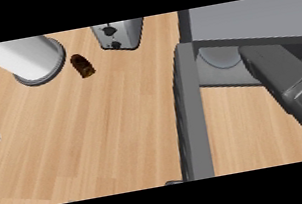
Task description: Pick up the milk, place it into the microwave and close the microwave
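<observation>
Reaching into microwave (259, 19) — right forearm (285, 80); door (190, 112) open.

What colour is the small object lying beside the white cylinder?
Dark brown: the small object, beside the white cylinder, head view.

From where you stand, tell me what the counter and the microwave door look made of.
Counter: looks like light wood or wood laminate, with plank seams and grain streaks, matte. Microwave door: seems grey metal or plastic, smooth, uniform and dull; which one is unclear.
</observation>
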You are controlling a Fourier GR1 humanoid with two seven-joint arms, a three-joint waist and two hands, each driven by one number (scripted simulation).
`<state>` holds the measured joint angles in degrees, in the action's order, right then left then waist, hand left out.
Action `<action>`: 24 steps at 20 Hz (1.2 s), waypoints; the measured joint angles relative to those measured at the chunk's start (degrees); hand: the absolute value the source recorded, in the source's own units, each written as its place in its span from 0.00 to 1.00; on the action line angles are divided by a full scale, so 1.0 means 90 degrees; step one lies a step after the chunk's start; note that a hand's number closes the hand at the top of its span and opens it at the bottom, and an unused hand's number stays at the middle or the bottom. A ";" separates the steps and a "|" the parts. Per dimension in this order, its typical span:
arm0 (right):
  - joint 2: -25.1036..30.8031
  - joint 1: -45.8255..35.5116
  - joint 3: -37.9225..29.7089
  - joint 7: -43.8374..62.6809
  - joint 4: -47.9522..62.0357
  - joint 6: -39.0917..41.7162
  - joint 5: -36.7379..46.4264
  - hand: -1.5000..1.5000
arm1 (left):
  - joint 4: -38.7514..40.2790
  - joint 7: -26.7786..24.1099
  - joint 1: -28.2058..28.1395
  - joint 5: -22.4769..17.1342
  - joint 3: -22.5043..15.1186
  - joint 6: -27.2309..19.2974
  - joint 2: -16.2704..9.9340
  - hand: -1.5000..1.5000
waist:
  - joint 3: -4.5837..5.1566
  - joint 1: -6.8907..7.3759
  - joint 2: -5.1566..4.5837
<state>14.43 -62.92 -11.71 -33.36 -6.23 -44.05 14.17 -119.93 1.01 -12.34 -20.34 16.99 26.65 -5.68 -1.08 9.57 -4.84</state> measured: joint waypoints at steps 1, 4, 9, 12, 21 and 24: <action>-0.0039 -0.0027 -0.0047 0.0008 0.0001 0.0112 -0.0053 0.00 | 0.0017 -0.0007 0.0012 0.0031 -0.0031 0.0013 0.0004 0.00 | -0.0007 0.0021 -0.0007; -0.0112 -0.0094 -0.0154 0.0021 0.0035 0.0572 -0.0183 0.00 | 0.0006 0.0020 0.0098 0.0123 -0.0101 -0.0034 0.0024 0.00 | -0.0023 0.0018 -0.0002; -0.0195 -0.0167 -0.0278 -0.0019 0.0068 0.1062 -0.0319 0.00 | 0.0039 0.0027 0.0192 0.0257 -0.0247 -0.0055 0.0077 0.00 | -0.0022 0.0013 -0.0011; -0.0222 -0.0184 -0.0317 -0.0030 0.0114 0.1171 -0.0338 0.00 | 0.0008 0.0061 0.0217 0.0321 -0.0325 -0.0077 0.0104 0.00 | 0.0003 -0.0004 -0.0004; -0.0217 -0.0168 -0.0423 -0.0066 0.0172 0.1455 -0.0396 0.00 | -0.0052 0.0058 0.0189 0.0584 -0.0583 -0.0141 0.0276 0.00 | 0.0047 -0.0090 0.0048; -0.0216 -0.0151 -0.0456 -0.0117 0.0157 0.1526 -0.0422 0.00 | -0.0065 0.0069 0.0222 0.0717 -0.0697 -0.0188 0.0340 0.00 | 0.0053 -0.0128 0.0072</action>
<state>12.48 -64.28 -15.81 -34.41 -4.82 -30.32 10.38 -120.51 1.63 -10.34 -13.89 10.72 24.96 -2.62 -0.60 8.42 -4.20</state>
